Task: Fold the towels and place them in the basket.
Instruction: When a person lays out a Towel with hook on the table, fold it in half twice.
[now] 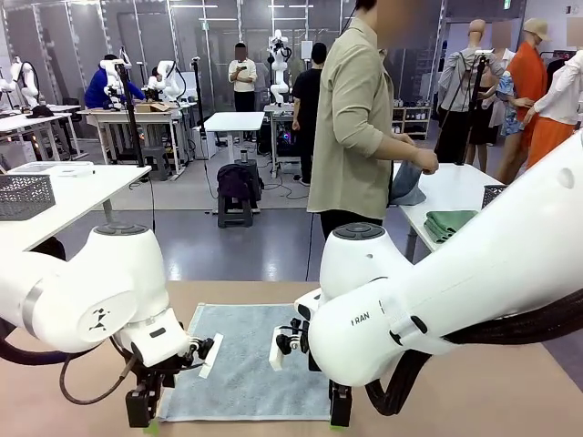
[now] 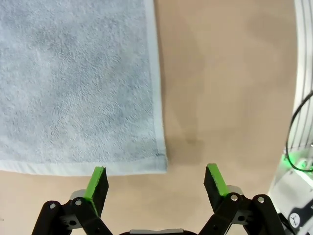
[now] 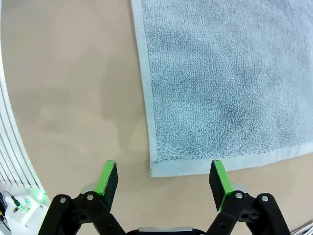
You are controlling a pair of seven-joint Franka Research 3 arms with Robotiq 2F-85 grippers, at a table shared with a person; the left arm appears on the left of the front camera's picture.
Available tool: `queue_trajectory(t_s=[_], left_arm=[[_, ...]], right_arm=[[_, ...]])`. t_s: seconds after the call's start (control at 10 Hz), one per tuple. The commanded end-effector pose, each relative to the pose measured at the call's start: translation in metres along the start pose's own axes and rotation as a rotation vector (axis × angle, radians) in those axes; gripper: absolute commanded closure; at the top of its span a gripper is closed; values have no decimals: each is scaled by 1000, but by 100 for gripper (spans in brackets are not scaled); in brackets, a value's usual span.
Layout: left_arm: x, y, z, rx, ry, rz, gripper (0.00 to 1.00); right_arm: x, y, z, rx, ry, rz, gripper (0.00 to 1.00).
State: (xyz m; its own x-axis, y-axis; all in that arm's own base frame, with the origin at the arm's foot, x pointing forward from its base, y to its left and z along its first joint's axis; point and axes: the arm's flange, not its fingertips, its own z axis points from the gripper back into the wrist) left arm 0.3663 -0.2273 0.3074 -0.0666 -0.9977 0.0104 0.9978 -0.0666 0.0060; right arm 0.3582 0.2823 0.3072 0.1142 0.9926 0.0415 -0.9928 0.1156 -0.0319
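**Inspector:** State of both claws?

**Arm:** My left claw (image 2: pixel 156 177) is spread wide, with nothing between its pads (image 2: pixel 98 185). My right claw (image 3: pixel 161 175) is likewise spread and empty. Both hang low over the near edge of the bench (image 1: pixel 246 293).

**Inspector:** Location of the work item?

**Arm:** One light blue towel (image 1: pixel 246 364) lies flat and unfolded on the bench between my arms. One near corner sits between my left pads, the other between my right pads. A dark mesh basket (image 1: pixel 23 196) stands on a white side table (image 1: pixel 82 187), well apart to my left. Folded green towels (image 1: pixel 451 223) lie on another table (image 1: pixel 455 187) to my right. A person (image 1: pixel 355 118) stands beside that table, holding a grey-blue cloth (image 1: pixel 405 182).

**Inspector:** Hazards?

**Arm:** Three, in my judgement.
1. On each side one pad stands over the hem and the other over bare bench. A closing pinch may catch only the hem's edge, and the terry may slip out on lifting.
2. Coming down too far would drive the pads hard into the bench.
3. If one claw grips and the other misses, the towel drags and the fold goes askew.

I cannot tell whether my pads touch the cloth.
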Motion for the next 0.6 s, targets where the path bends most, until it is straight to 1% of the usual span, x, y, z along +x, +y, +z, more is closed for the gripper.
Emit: queue_trajectory(t_s=[0.0, 0.5], left_arm=[[2, 12, -18, 50, -37, -17, 0], [7, 17, -20, 49, -28, -18, 0]], right_arm=[[6, -4, -5, -6, 21, -37, 6], [4, -4, -6, 3, 37, -56, 6]])
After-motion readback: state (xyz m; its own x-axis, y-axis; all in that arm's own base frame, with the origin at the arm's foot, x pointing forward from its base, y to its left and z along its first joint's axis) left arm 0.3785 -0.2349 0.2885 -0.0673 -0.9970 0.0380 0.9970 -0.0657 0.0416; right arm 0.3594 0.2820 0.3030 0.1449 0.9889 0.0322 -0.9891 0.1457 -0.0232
